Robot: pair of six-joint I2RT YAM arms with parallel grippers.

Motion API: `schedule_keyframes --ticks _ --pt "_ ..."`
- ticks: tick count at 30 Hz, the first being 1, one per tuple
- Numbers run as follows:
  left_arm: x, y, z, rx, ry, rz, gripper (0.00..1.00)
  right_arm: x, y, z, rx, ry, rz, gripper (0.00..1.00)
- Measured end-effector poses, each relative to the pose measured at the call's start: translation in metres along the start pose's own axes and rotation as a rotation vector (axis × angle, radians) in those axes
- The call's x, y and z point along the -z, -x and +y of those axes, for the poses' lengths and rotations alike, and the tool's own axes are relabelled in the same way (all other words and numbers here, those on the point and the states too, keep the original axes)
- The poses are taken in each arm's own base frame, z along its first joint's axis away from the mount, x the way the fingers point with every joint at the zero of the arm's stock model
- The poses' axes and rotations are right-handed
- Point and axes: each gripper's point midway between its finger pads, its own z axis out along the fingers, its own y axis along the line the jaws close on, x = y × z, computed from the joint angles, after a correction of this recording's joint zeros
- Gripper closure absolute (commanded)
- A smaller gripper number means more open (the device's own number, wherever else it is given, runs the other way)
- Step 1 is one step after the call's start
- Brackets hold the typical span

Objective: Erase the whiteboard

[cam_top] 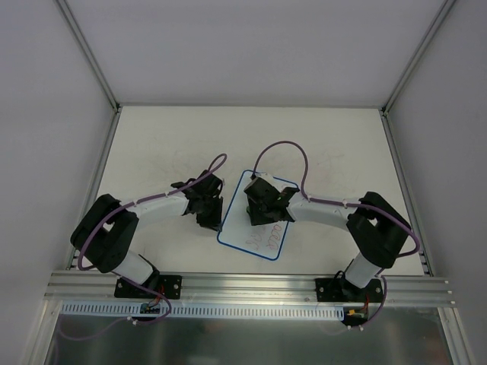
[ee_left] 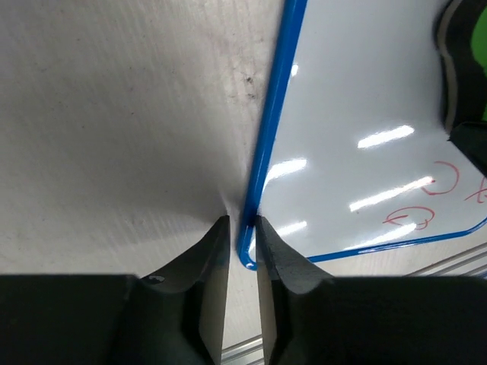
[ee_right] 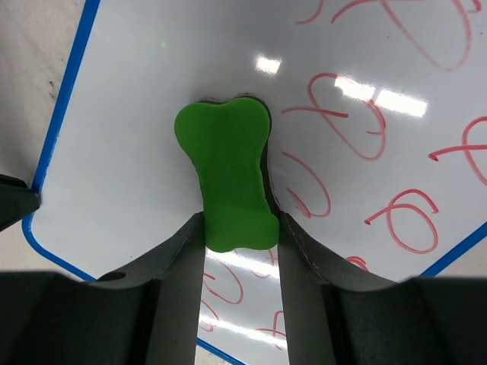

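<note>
White surface (cam_top: 152, 137) carries whiteboard (cam_top: 247, 237), frame centre. Left claw (ee_left: 242, 222) pinches its blue rim; right claw (ee_right: 240, 220) clamps green eraser (ee_right: 224, 182).

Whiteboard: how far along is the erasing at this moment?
Done: the left gripper pinches the whiteboard rim, steadying it, and the board on one side of the eraser is blank. In hand: the right gripper holds the eraser on the board. Left: red scribbles cover the other side, so much erasing seems to remain.
</note>
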Motion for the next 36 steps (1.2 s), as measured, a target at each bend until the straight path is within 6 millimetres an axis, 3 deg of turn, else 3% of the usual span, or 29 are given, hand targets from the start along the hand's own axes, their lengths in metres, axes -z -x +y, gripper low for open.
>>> schedule_keyframes --ticks 4,7,11,15,21,30,31,33,36 --pt "0.003 -0.002 0.003 0.006 0.023 0.015 0.63 0.004 0.0 -0.003 -0.011 -0.005 -0.008 0.98" --pt "0.008 0.01 -0.003 0.003 0.025 -0.004 0.63 0.012 0.001 -0.007 -0.021 -0.01 -0.026 0.98" --pt "0.011 0.044 -0.02 -0.016 0.01 -0.064 0.63 0.017 0.005 -0.007 -0.025 -0.003 -0.047 0.97" --pt "0.003 0.065 -0.03 -0.028 0.006 -0.075 0.63 0.017 0.005 -0.007 -0.025 -0.005 -0.047 0.94" --pt "-0.021 0.065 -0.023 -0.043 0.044 -0.015 0.66 0.015 0.004 -0.008 -0.024 -0.013 -0.046 0.89" --pt "-0.024 0.072 -0.02 -0.046 0.052 -0.021 0.66 0.006 -0.005 -0.01 -0.008 -0.034 -0.018 0.86" --pt "-0.023 0.072 -0.02 -0.047 0.053 -0.023 0.67 0.006 -0.006 -0.01 -0.007 -0.036 -0.016 0.86" --pt "-0.023 0.073 -0.019 -0.049 0.058 -0.025 0.81 0.005 -0.006 -0.01 -0.005 -0.037 -0.014 0.84" --pt "-0.023 0.073 -0.017 -0.054 0.067 -0.026 0.89 0.004 -0.007 -0.01 -0.004 -0.037 -0.013 0.72"
